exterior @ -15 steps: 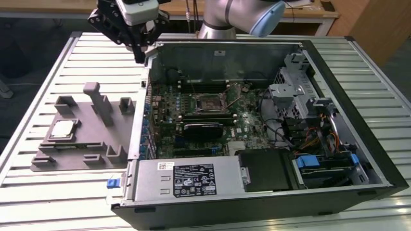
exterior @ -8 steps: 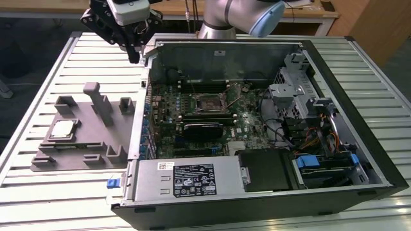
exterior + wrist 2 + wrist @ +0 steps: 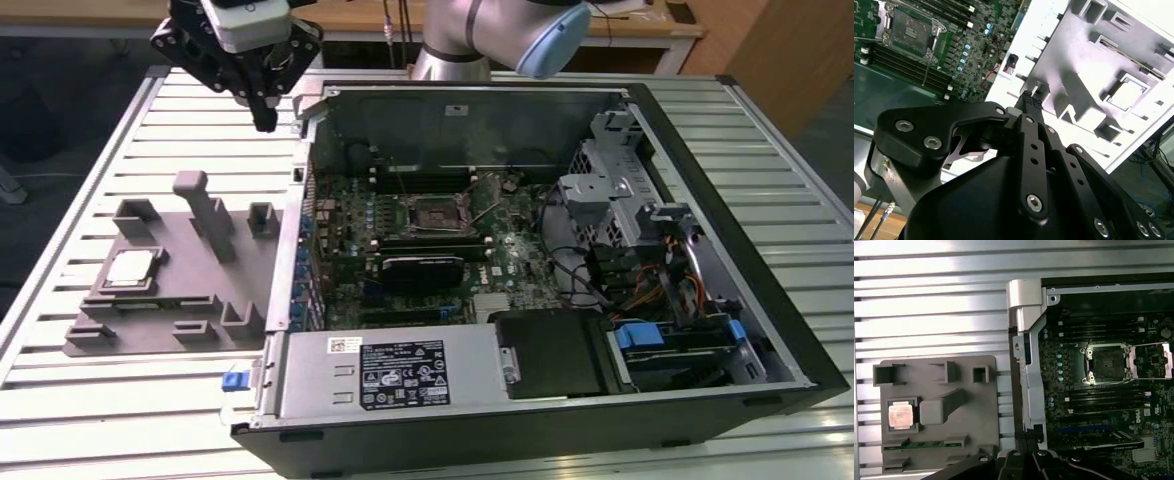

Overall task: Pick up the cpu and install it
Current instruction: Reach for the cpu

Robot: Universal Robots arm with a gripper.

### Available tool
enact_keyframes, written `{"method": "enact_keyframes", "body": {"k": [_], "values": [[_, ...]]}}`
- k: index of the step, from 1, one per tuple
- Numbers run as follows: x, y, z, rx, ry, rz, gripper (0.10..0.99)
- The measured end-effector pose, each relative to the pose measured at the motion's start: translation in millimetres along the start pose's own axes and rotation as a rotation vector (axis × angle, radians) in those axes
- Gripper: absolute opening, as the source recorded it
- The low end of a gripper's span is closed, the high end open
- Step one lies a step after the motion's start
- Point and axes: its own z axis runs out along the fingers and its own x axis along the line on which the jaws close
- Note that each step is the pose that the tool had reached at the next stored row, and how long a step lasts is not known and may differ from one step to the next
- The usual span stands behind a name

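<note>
Black claw (image 3: 266,121) closed, empty, cpu (image 3: 131,268) well apart

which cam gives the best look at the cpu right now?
First wrist view: it looks straight down on the small flat square silver-topped cpu, unobstructed, seated in the grey plastic fixture. The exterior view shows the cpu obliquely; the second wrist view shows the cpu at a slant, beyond the tool.
</note>
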Motion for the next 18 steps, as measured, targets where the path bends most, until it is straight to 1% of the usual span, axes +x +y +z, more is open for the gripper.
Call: {"method": "enact_keyframes", "body": {"k": [18], "values": [[27.2,-2.0,-0.8,0.0,0.0,0.0,0.106]]}}
